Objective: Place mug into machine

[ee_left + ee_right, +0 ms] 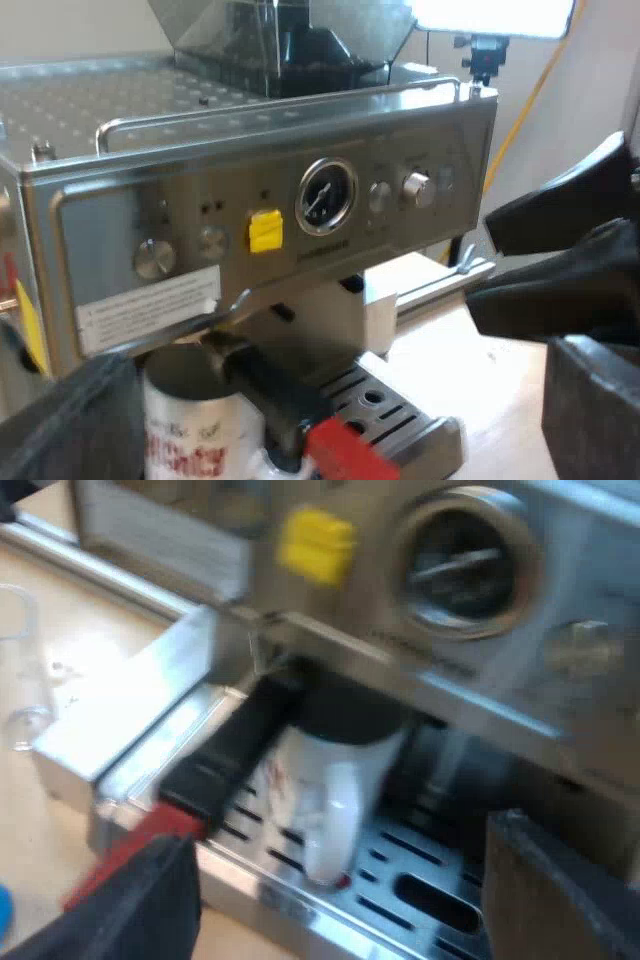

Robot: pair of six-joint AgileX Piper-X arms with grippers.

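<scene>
The mug [335, 780] stands on the espresso machine's [300, 200] drip tray [390, 865], under the holder [225, 750] locked into its front. My right gripper [345, 905] is spread wide just before the mug, grasping nothing. My left gripper [330, 430] is likewise released.

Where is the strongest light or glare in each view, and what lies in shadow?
Left wrist view: a bright lamp shines beyond the espresso machine, and the mug under its front lies in shade. Right wrist view: glare whitens the drip tray at its near edge, while the recess above it is dark.
</scene>
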